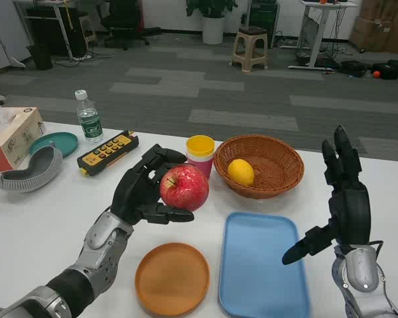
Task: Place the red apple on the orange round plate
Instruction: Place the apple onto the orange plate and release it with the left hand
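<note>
While the left hand (142,189) grips the red apple (184,187) above the desk (40,225), the orange round plate (172,279) lies at six o'clock of the fruit, apart from it. At three o'clock, the right hand (341,199) hovers with fingers spread, holding nothing, beside the blue tray (262,271).
</note>
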You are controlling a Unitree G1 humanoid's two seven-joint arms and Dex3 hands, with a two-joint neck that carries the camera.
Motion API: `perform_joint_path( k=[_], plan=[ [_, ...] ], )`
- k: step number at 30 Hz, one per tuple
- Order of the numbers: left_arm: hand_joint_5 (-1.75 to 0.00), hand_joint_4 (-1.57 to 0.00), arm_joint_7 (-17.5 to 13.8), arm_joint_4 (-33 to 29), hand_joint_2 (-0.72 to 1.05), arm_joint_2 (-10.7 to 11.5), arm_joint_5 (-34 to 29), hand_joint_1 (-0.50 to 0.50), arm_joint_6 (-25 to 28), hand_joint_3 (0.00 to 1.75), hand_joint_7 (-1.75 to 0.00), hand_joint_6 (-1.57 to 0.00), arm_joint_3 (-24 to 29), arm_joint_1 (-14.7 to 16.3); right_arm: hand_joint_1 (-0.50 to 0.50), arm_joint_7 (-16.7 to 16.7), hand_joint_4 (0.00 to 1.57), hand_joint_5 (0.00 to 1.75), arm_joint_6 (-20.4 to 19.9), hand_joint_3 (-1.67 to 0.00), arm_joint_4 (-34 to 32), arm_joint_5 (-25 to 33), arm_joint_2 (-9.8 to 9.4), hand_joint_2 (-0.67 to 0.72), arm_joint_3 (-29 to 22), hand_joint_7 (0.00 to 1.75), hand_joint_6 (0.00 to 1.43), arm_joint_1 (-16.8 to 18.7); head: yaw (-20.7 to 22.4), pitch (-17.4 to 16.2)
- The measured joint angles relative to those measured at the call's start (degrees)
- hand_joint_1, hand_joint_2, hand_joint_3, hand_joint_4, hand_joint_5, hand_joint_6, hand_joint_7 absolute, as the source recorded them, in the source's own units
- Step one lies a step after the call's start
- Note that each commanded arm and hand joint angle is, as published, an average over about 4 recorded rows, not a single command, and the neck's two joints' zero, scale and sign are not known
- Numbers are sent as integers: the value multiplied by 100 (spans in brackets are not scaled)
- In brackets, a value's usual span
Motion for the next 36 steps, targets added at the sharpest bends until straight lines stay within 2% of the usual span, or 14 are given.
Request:
perform_joint_path(
  k=[8,11,15,17,20,22,25,28,31,36],
  plan=[
    [-113,-34,0,132,105,0,-5,-10,-30,7,-112,-29,-30,95,-33,0,0,0,-4,0,230,3,-2,61,81,0,0,-104,15,46],
    [-118,-34,0,143,105,0,-5,-10,-30,9,-112,-29,-38,96,-33,0,0,0,-4,0,230,3,-2,65,82,0,0,-104,12,53],
    [-121,-34,0,146,105,2,-5,-12,-30,9,-112,-29,-49,96,-33,0,0,0,-4,0,230,4,-2,60,84,0,0,-104,15,16],
    [-121,-34,0,146,105,7,-6,-12,-30,9,-112,-29,-65,96,-33,0,0,0,-4,0,230,4,-2,60,84,0,0,-104,9,-254],
    [-115,-34,0,151,105,36,-12,-13,-31,9,-112,-29,-128,98,-33,0,0,0,-4,0,230,6,-3,63,85,0,0,-104,27,-839],
    [-113,-34,0,169,105,82,-14,-14,-32,4,-112,-29,-186,105,-33,0,0,0,-4,0,231,12,-6,66,85,0,0,-104,31,-1009],
    [-121,-34,-1,228,105,137,-14,-14,-33,4,-112,-29,-233,130,-33,0,0,0,-4,0,237,37,-19,65,88,0,0,-105,-6,-1248],
    [-123,-34,-2,275,105,143,-15,-14,-34,2,-112,-29,-245,151,-33,0,0,0,-4,0,260,54,-23,60,100,0,0,-105,-21,-1390],
    [-118,-34,-3,292,105,143,-16,-14,-34,0,-112,-29,-261,155,-33,0,0,0,-4,0,308,65,-24,63,126,0,0,-109,-24,-1459],
    [-113,-34,-6,329,105,143,-16,-17,-34,9,-112,-29,-287,156,-33,0,0,0,-4,0,365,88,-24,66,161,0,0,-117,-55,-1481]
  ],
)
